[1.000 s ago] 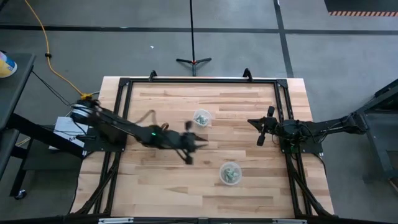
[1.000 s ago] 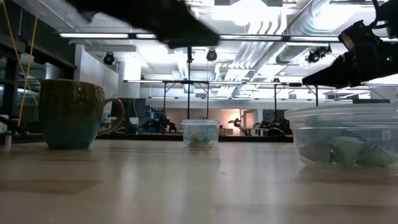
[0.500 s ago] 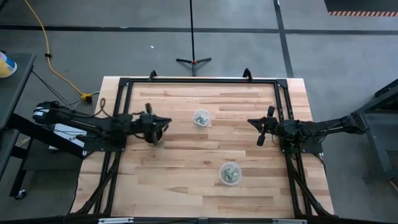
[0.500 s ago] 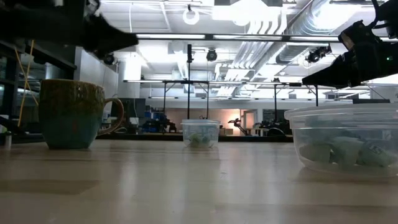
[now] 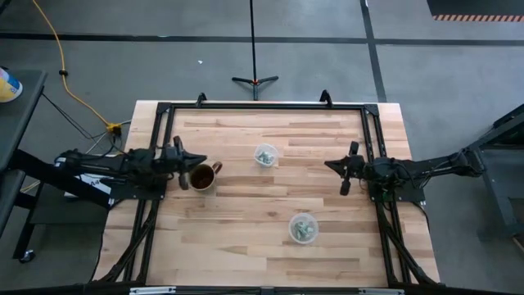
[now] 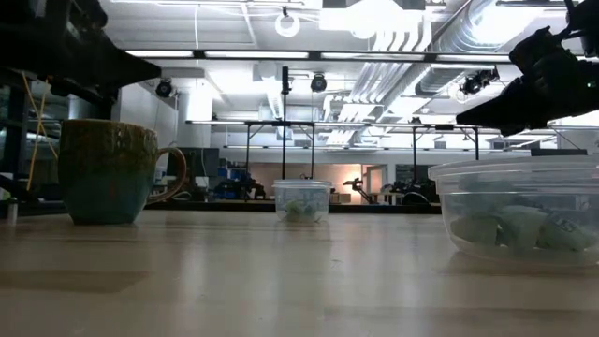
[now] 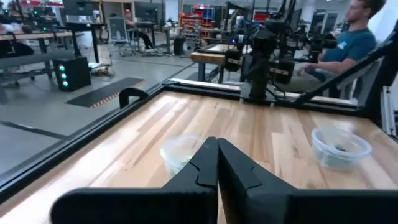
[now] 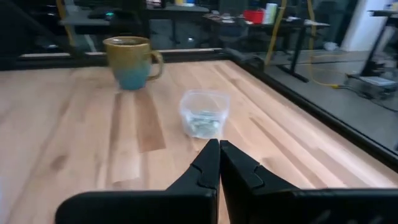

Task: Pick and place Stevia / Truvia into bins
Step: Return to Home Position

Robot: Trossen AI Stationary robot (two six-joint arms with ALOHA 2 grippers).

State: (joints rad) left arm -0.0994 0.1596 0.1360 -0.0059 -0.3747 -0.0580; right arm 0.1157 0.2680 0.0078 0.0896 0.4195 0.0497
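Pale green-and-white packets lie inside both clear cups: the far cup and the near cup. Both cups stand on their bases on the wooden table. I see no loose packets on the wood. My left gripper hangs slightly open above the table's left edge, beside the brown-gold mug, and holds nothing. My right gripper hovers shut near the right edge, pointing toward the far cup, also holding nothing.
The brown-gold mug stands at the table's left, just to the near side of my left gripper. A black frame rail runs around the table. A person sits beyond the right edge. Bare wood lies between the cups.
My left arm has drawn back fast from the table's middle, close to the far cup, toward the left edge, passing over the mug and uncovering it. Cups, mug and right arm have kept still.
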